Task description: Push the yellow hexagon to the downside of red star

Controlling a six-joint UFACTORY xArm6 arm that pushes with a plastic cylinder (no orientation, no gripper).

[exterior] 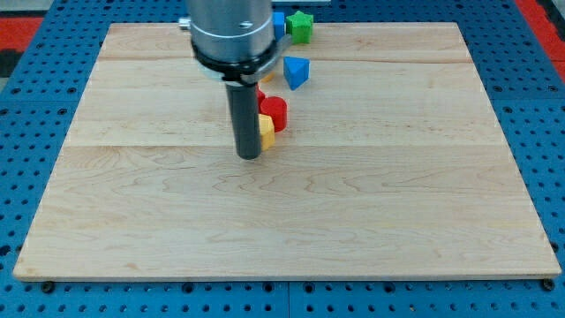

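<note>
Board [291, 221]: light wood, most of it bare; all blocks sit near the view's top, center. Arm housing hides the top center, so there may be more behind it, can't tell.

Rod: no jaws on it, so nothing to open, close or grasp w/. It only pushes. My tip [249, 156] is on the board, touching or just beside the left face of the yellow block [266, 131].

Red block [274, 112]: just above the yellow, touching it; shape unclear, looks rounded from here. A 2nd red bit peeks out by the rod. Which is the star? Can't tell.

Blue block [296, 71], wedge-like, above the red. Green block [301, 26] and another blue [278, 23] at the top edge.

Yellow block: mostly hidden by the rod, hexagon shape not confirmed. Prob light, rigid, slides easily on smooth wood; flat sides, so you should push square on a face through its center, else it spins off. Red next to it will likely get dragged.
</note>
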